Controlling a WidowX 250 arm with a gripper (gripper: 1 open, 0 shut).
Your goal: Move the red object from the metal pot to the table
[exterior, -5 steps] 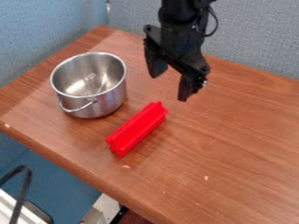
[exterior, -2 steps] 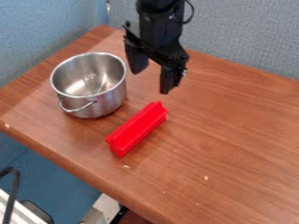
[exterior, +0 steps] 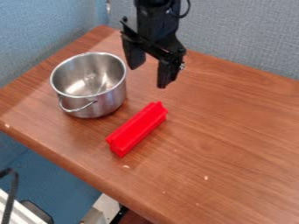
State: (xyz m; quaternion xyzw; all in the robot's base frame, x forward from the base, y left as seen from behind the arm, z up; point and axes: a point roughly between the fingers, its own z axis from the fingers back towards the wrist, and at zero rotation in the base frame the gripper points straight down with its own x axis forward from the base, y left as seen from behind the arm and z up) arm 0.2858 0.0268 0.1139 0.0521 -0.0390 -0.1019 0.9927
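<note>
One red bar (exterior: 138, 129) lies beside the steel pot (exterior: 89, 84); wide-open, unladen gripper (exterior: 151, 77) should retreat without brushing either.

- A blue textured panel (exterior: 41, 35) stands beyond the left edge of the table (exterior: 222, 149).
- A grey, speckled panel (exterior: 251, 37) runs behind the far edge.
- Below the near-left edge, a blue surface (exterior: 61, 182) shows beside a partly visible white item (exterior: 21, 215).
- Soft, pale light falls across the panels.
</note>
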